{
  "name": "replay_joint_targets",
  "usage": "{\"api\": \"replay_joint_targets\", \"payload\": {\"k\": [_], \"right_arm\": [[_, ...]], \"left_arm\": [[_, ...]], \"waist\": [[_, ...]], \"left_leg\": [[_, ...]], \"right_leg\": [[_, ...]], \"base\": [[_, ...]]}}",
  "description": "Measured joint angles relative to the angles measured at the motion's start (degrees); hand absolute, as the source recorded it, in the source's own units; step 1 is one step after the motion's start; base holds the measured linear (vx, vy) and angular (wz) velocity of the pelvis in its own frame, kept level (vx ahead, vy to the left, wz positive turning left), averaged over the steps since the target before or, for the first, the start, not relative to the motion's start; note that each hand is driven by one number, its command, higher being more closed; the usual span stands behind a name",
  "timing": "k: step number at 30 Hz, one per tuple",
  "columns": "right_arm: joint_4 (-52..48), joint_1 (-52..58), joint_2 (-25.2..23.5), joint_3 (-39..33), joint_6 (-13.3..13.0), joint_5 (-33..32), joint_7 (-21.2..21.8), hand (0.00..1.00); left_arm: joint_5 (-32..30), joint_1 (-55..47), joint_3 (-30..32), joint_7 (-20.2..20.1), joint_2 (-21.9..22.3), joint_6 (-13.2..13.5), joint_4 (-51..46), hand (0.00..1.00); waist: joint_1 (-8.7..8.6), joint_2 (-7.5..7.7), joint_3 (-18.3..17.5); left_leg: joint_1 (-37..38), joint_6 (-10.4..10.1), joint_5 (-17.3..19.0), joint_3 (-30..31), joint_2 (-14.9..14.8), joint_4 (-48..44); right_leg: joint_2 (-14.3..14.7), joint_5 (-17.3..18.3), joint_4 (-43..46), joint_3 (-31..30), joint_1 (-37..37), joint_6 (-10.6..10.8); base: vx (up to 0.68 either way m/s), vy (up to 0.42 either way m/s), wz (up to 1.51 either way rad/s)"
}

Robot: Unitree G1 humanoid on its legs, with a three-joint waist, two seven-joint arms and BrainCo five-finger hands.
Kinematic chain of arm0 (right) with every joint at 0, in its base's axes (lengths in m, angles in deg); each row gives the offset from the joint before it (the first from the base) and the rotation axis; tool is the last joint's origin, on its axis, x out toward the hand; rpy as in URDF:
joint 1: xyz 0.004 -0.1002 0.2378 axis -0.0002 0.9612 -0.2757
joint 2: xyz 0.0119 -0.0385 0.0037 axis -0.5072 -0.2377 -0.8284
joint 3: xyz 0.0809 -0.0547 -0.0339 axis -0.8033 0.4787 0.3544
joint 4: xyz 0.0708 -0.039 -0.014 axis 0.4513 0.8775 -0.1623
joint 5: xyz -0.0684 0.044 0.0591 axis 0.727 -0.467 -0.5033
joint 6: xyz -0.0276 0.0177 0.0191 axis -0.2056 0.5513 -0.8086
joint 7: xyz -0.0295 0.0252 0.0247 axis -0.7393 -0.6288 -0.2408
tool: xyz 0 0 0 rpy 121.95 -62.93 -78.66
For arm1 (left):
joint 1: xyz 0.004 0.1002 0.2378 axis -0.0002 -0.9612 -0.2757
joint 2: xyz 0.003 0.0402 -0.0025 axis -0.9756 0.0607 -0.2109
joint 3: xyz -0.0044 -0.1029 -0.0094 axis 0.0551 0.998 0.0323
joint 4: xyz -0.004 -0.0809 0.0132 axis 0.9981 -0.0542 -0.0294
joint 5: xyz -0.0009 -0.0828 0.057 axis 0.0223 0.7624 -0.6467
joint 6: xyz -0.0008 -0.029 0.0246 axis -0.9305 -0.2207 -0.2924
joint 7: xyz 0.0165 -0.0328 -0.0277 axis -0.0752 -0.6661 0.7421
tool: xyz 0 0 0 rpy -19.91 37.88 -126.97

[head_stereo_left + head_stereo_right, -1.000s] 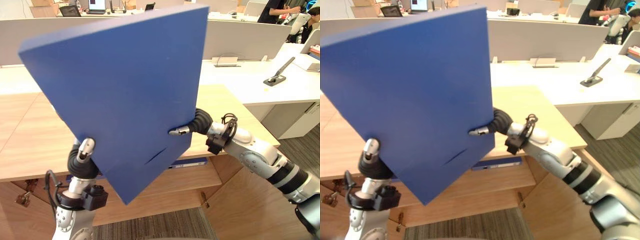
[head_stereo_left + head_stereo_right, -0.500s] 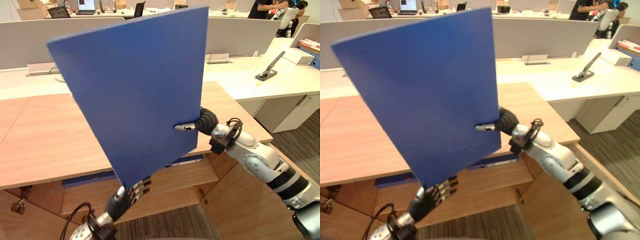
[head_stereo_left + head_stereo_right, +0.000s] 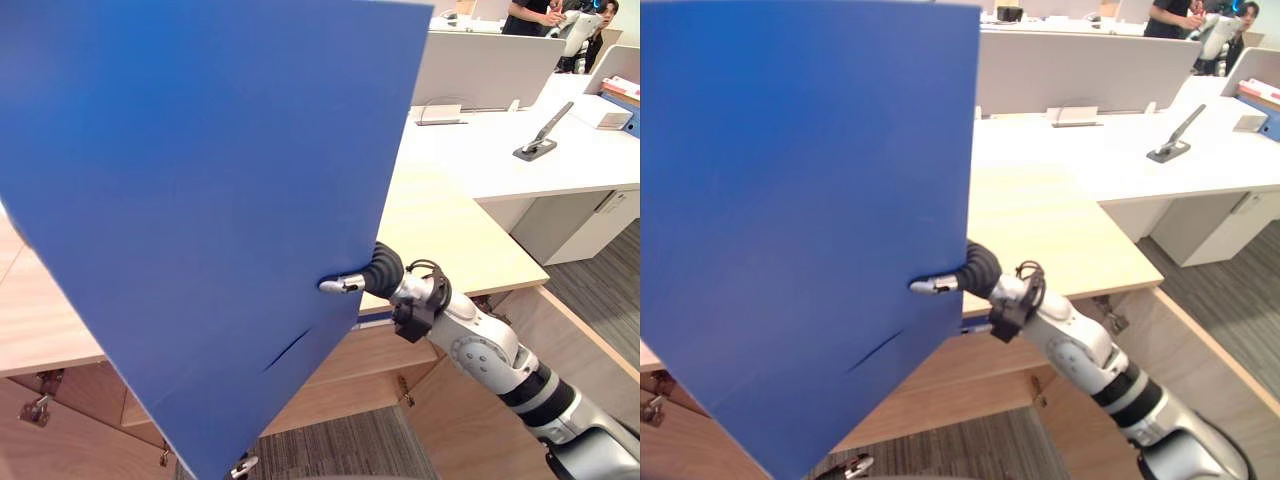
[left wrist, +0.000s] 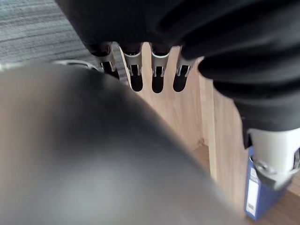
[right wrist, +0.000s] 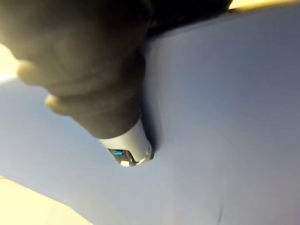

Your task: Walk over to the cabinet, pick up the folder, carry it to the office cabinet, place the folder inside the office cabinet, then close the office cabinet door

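A large blue folder (image 3: 200, 200) stands upright and tilted close before the head camera, hiding most of the wooden cabinet behind it. My right hand (image 3: 374, 271) holds it at its right edge. The thumb (image 5: 125, 149) presses on the front face and the fingers are hidden behind the folder. My left hand (image 4: 146, 70) hangs below the folder's lower corner beside a wooden panel, fingers straight and holding nothing. Its fingertips (image 3: 242, 466) peek out at the bottom of the left eye view.
The wooden cabinet top (image 3: 450, 230) runs to the right of the folder, with a shelf under it holding another blue folder (image 4: 257, 199). White desks (image 3: 520, 170) with grey partitions stand behind, one carrying a dark tool (image 3: 540, 140). People (image 3: 530, 12) sit at the far right. Grey carpet (image 3: 350, 450) lies below.
The folder has come up closer to the camera and now covers most of the view. My left hand, off the folder since half a second ago, has dropped lower.
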State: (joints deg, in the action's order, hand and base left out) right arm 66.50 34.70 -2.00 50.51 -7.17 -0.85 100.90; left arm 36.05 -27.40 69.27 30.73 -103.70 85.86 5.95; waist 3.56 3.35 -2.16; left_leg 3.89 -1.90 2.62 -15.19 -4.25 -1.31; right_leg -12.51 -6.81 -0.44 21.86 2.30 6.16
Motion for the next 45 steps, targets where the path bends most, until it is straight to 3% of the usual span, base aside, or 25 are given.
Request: {"api": "replay_joint_targets", "payload": {"k": [2, 6, 11, 15, 19, 22, 26, 28, 31, 32, 34, 38, 40, 41, 42, 45], "right_arm": [[-0.33, -0.01, -2.67, -0.01, -0.03, 4.82, 0.03, 1.00], [-2.92, -0.16, -5.58, 0.13, -0.24, 15.22, 0.13, 1.00], [-2.70, -0.46, -7.11, 6.91, -5.85, 36.99, 0.00, 1.00], [4.19, 1.26, -3.03, 21.13, -9.83, 59.46, 0.90, 1.00], [5.82, 3.79, 4.47, 22.94, -13.21, 65.31, 0.83, 1.00], [6.14, 5.37, 8.78, 22.24, -15.08, 65.48, 0.72, 1.00], [12.21, 8.51, 9.01, 18.99, -19.05, 69.43, 0.08, 1.00], [16.87, 9.80, 7.97, 17.07, -19.59, 72.72, 0.03, 1.00], [28.90, 11.15, 2.55, 13.90, -19.03, 84.17, -0.98, 1.00], [34.40, 11.28, -0.22, 13.73, -17.70, 90.61, -1.50, 1.00], [42.52, 11.85, -5.17, 10.09, -15.35, 96.95, -2.63, 1.00], [54.05, 11.20, -13.38, -0.38, -10.94, 96.70, -4.26, 1.00], [64.03, 9.44, -19.00, -10.11, -7.34, 94.21, -7.81, 1.00], [67.87, 7.66, -20.19, -13.51, -4.86, 90.42, -11.45, 1.00], [68.88, 6.27, -19.81, -13.58, -3.83, 85.80, -11.78, 1.00], [68.86, 5.91, -22.47, -13.73, -3.04, 80.00, -12.81, 1.00]], "left_arm": [[-7.42, 0.00, 3.92, 2.75, 1.36, -0.07, 4.79, 0.00], [-13.34, -1.22, 10.37, 6.13, 2.89, -0.22, 6.50, 0.00], [-18.32, -1.69, 15.09, 8.78, 4.02, -0.24, 6.54, 0.00], [-21.15, -1.81, 18.09, 11.56, 4.87, -0.23, 6.50, 0.00], [-22.83, -2.69, 20.61, 12.76, 5.47, -0.03, 6.51, 0.00], [-23.06, -2.67, 20.75, 12.83, 5.44, -0.03, 6.76, 0.00], [-23.19, -2.35, 20.23, 12.85, 5.36, -0.04, 7.05, 0.00], [-23.28, -2.16, 19.31, 12.89, 5.10, -0.05, 7.03, 0.00], [-24.98, -1.17, 17.48, 12.89, 4.80, -0.28, 7.03, 0.00], [-25.27, -0.79, 16.69, 12.89, 4.79, -0.30, 6.95, 0.00], [-25.34, -0.47, 15.79, 12.92, 5.05, -0.40, 6.36, 0.00], [-25.57, -0.30, 14.57, 13.65, 5.17, -0.62, 5.46, 0.00], [-26.17, -0.18, 14.53, 14.10, 5.67, -0.78, 4.27, 0.00], [-26.28, 0.43, 14.54, 14.77, 6.20, -0.86, 3.19, 0.00], [-26.27, 1.25, 14.52, 15.17, 6.72, -0.90, 1.73, 0.00], [-26.15, 3.01, 13.83, 16.09, 8.37, -0.83, -0.95, 0.00]], "waist": [[-0.10, 0.21, 0.00], [0.14, 1.18, -0.13], [-0.08, 1.97, -0.61], [-0.04, 2.65, -0.78], [-0.57, 3.23, -0.77], [-0.91, 3.34, -0.75], [-0.99, 2.93, -0.38], [-1.04, 2.87, -0.36], [-1.02, 2.47, 0.16], [-1.00, 2.17, 0.72], [-0.81, 1.64, 1.08], [-0.71, 0.98, 1.85], [-0.39, 0.22, 3.22], [-0.16, -0.55, 5.21], [0.05, -1.80, 7.76], [0.09, -5.49, 12.51]], "left_leg": [[0.03, 0.00, 0.00, 0.00, 0.01, 0.00], [0.01, 0.00, 0.00, 0.03, 0.07, 0.01], [0.04, 0.00, 0.00, 0.15, 0.60, -0.04], [0.02, 0.00, 0.02, 0.55, 1.33, -0.02], [-0.06, 0.01, 0.03, 0.88, 2.05, -0.03], [0.02, 0.07, 0.06, 0.90, 2.09, -0.14], [0.29, 0.34, 0.37, 0.96, 1.94, -0.90], [0.36, 0.34, 0.38, 1.06, 1.93, -1.03], [0.79, 0.11, 0.63, 1.05, 1.95, -1.17], [1.31, -0.01, 0.78, 1.06, 1.98, -1.18], [1.25, -0.07, 0.85, 1.08, 2.01, -1.25], [1.09, -0.15, 0.90, 1.48, 1.93, -1.38], [0.50, 0.06, 1.88, 1.70, 1.89, -3.17], [-1.46, 0.24, 3.93, 1.94, 1.48, -8.01], [-4.22, 0.26, 7.22, 2.40, 0.31, -14.70], [-12.10, 1.20, 12.65, 4.24, -2.65, -28.76]], "right_leg": [[0.04, 0.00, 0.07, 0.00, 0.02, 0.00], [-0.03, 0.04, 0.24, -0.01, 0.12, 0.06], [-0.78, 0.22, 1.01, -0.01, 0.35, 0.30], [-1.96, 0.43, 1.78, 0.04, 0.52, 0.58], [-2.72, 0.40, 1.88, 0.18, 0.48, 0.66], [-2.75, 0.39, 1.91, 0.17, 0.36, 0.66], [-2.59, 0.39, 1.97, 0.17, -0.25, 0.67], [-2.66, 0.39, 2.05, 0.17, -0.38, 0.67], [-2.86, 0.48, 2.04, 0.17, -0.71, 0.59], [-2.90, 0.66, 1.88, 0.17, -1.35, 0.65], [-2.92, 0.70, 1.65, 0.20, -1.38, 0.71], [-2.87, 0.70, 1.43, 0.59, -1.55, 0.71], [-3.05, 0.86, 2.12, 0.74, -1.61, 0.81], [-3.41, 1.12, 3.79, 0.74, -1.40, 1.13], [-3.42, 1.91, 5.99, 0.74, -0.89, 1.35], [-3.76, 5.78, 15.91, 0.10, 4.30, 1.16]], "base": [[0.00, 0.000, 0.00], [0.00, 0.000, 0.00], [0.00, 0.006, 0.01], [-0.01, 0.034, 0.05], [0.00, 0.034, 0.05], [0.00, 0.011, 0.00], [0.00, 0.000, 0.00], [0.00, 0.000, 0.00], [0.00, 0.000, 0.00], [0.00, 0.000, 0.00], [0.00, 0.000, 0.00], [0.02, -0.003, 0.03], [0.03, 0.011, 0.05], [-0.01, 0.039, 0.07], [-0.04, 0.064, 0.08], [-0.07, 0.101, 0.02]]}}
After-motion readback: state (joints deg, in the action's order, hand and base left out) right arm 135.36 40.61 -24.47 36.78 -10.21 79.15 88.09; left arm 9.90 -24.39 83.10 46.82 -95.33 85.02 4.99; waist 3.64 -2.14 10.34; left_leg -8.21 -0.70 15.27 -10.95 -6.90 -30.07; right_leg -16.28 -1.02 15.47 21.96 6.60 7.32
